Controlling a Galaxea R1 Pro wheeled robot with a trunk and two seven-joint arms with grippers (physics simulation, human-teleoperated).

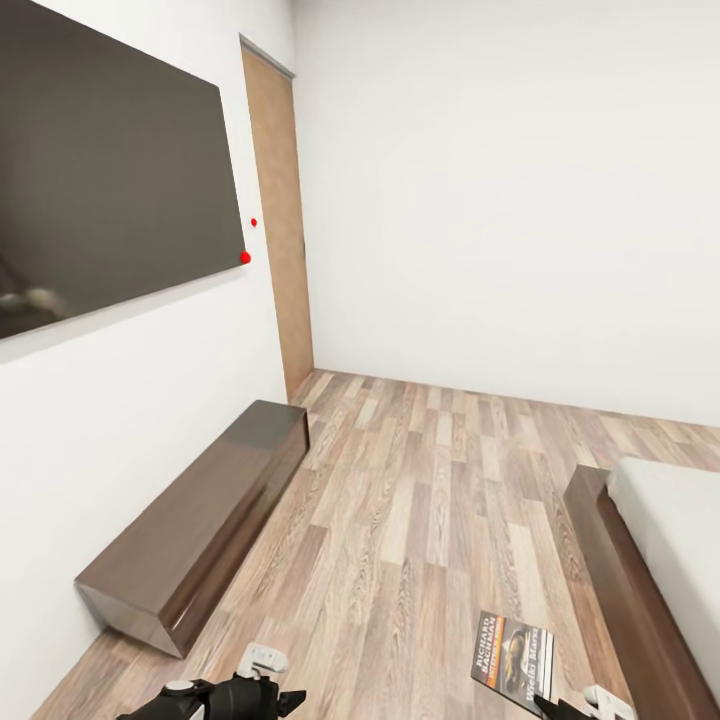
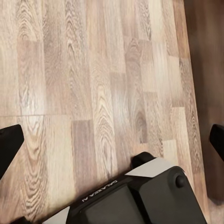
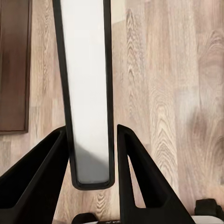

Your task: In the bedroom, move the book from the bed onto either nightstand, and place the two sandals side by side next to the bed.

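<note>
The book [image 1: 513,660], a thin dark paperback with an orange band and white lettering, hangs high above the floor at the foot of the bed [image 1: 668,540]. My right gripper [image 1: 578,706] is shut on its lower corner. In the right wrist view the book [image 3: 87,93] stands edge-on, clamped between the two black fingers of my right gripper [image 3: 91,133]. My left gripper [image 2: 112,140] is open over bare floor, with nothing between its fingers [image 2: 8,144]. The sandals and the nightstand are out of view.
A long low dark brown cabinet [image 1: 200,530] runs along the left wall under a large black screen [image 1: 100,170]. A brown door [image 1: 280,220] stands in the far corner. Plank floor [image 1: 430,500] lies between cabinet and bed. My own base [image 2: 135,196] sits under the left gripper.
</note>
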